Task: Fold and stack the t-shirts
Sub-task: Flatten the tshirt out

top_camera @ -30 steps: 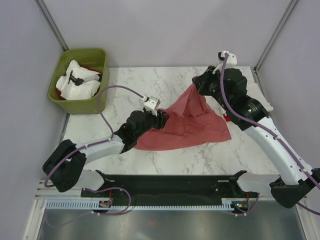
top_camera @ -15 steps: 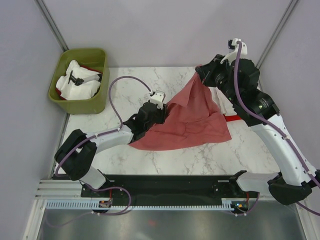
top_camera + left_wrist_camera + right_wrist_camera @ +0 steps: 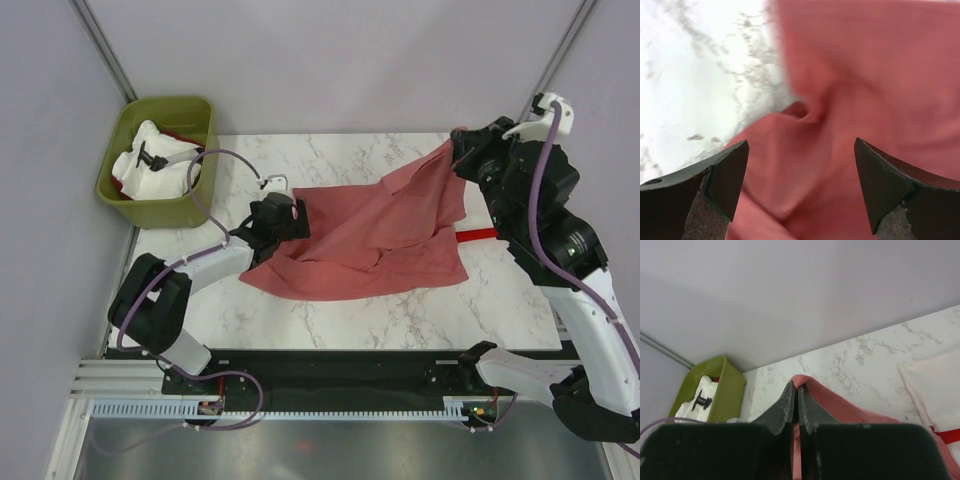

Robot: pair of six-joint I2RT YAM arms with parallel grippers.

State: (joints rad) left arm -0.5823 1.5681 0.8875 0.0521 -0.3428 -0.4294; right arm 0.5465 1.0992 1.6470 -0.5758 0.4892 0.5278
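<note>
The right claw (image 3: 796, 387) was pinched on a corner of the soft, creased salmon-red t-shirt (image 3: 370, 235), which draped below it onto the veined marble tabletop (image 3: 330, 155). The left claw (image 3: 800, 145) stood wide over a rumpled fold.

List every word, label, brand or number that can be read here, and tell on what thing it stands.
No text can be read.
The salmon-red t-shirt, the green bin and the marble table show no print.
Small coloured marks on the front rail are too small to read.
</note>
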